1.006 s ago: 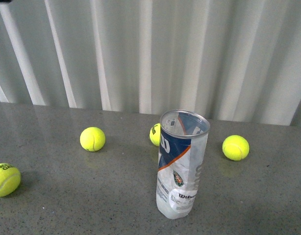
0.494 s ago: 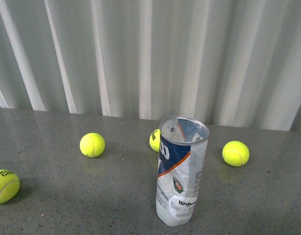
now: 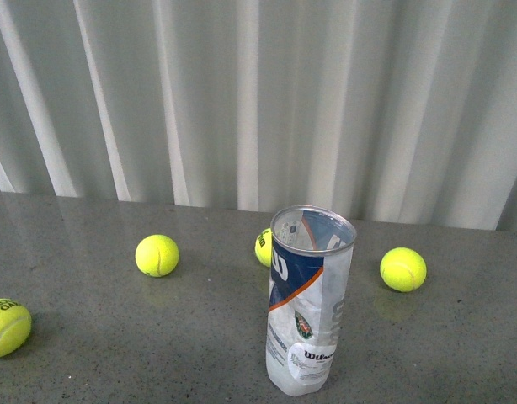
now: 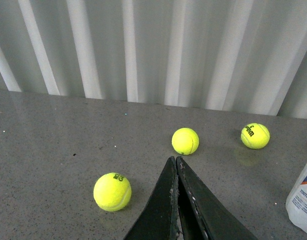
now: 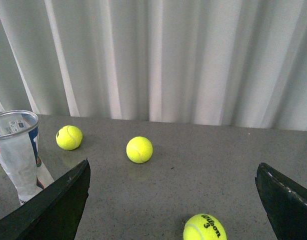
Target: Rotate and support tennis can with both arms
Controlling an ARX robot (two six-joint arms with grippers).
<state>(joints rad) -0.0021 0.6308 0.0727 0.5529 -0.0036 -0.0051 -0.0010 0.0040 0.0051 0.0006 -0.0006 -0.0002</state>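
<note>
The tennis can (image 3: 309, 301) stands upright on the grey table, open metal rim up, blue-white-orange label facing me. Neither arm shows in the front view. In the left wrist view my left gripper (image 4: 175, 160) is shut and empty, its fingers pressed together, pointing toward a ball (image 4: 185, 141); the can's bottom (image 4: 302, 200) shows at the frame's edge, apart from it. In the right wrist view my right gripper (image 5: 173, 172) is wide open and empty; the can (image 5: 17, 150) stands beyond one finger (image 5: 58, 202), not touching.
Several yellow-green tennis balls lie loose on the table: one (image 3: 157, 255) left of the can, one (image 3: 402, 269) right, one (image 3: 263, 247) behind it, one (image 3: 7, 326) at far left. A ball (image 5: 204, 228) lies between the right jaws. A white curtain (image 3: 258, 101) backs the table.
The front view has tilted upward a little: the can and balls sit lower in the frame. The can stays upright in the same place among the balls.
</note>
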